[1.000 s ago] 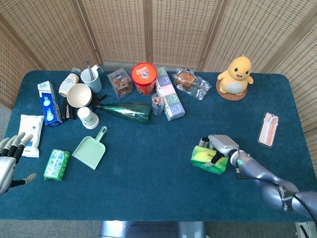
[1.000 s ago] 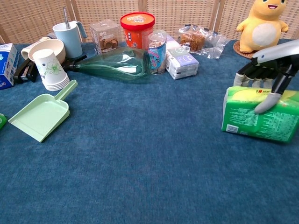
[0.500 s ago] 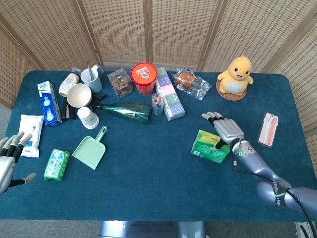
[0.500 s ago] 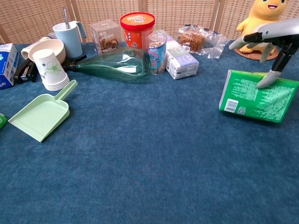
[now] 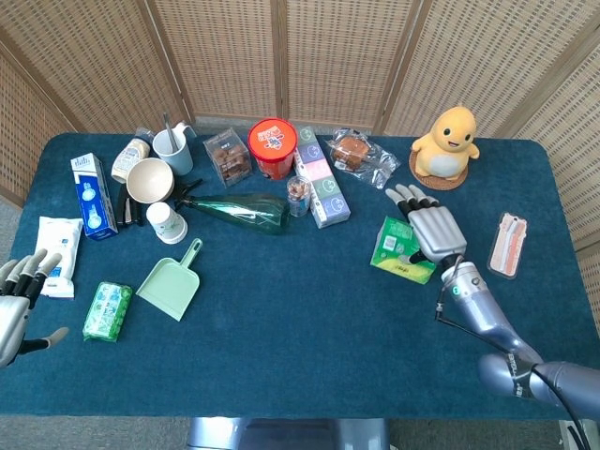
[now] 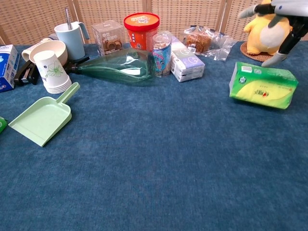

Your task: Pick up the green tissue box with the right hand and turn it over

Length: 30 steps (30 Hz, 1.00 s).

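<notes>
The soft, plastic-wrapped green tissue box (image 6: 263, 85) lies flat on the blue, felt-like bench (image 6: 154, 173), on its right side, in front of the plush yellow duck toy (image 6: 269, 26) that sits on a round woven coaster. Its glossy wrapper shows a yellow-green printed face and slightly rounded corners. The right hand (image 5: 428, 227), metallic grey with light grey fingertips, hovers above the box with fingers spread wide apart and holding nothing; in the chest view it clears the box's top, its thumb pointing down toward the far right edge without touching.

The left hand (image 5: 17, 298) sits at the bench's left edge, fingers apart and empty, beside a flat white wipes packet (image 5: 56, 253).

Across the back stand a red-lidded cylindrical tub (image 6: 142, 30), a clear plastic cube of snacks (image 6: 108, 37), a pale blue mug (image 6: 72, 37) and a crinkly transparent pastry bag (image 6: 204, 42). A smooth green glass bottle (image 6: 120, 65) lies on its side near a stack of paper cups (image 6: 53, 71), and a mint-green plastic dustpan (image 6: 41, 118) rests flat further forward.
</notes>
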### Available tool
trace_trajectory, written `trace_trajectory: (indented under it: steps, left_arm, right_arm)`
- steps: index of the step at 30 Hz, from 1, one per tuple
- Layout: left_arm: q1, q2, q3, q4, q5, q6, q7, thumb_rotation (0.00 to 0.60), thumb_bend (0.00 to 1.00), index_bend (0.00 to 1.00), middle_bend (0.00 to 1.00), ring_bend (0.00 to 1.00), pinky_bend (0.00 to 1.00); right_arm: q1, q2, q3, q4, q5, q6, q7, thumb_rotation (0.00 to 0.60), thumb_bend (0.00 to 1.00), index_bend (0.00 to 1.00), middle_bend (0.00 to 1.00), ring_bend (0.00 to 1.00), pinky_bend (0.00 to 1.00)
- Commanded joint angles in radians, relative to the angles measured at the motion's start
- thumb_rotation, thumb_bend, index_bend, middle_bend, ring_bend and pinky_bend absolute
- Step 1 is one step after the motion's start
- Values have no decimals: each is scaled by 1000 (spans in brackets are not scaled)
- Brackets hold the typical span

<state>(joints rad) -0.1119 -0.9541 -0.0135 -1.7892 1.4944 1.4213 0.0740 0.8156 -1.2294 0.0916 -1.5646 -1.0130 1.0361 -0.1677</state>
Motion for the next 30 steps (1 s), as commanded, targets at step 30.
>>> trace_trajectory:
  steps: [30]
  left_arm:
    - [7, -13, 17, 4, 60, 27, 31, 600, 55, 0, 0, 0, 5]
  right_arm:
    - [-535, -25, -126, -19, -324, 508, 7, 600, 0, 32, 0, 0, 144]
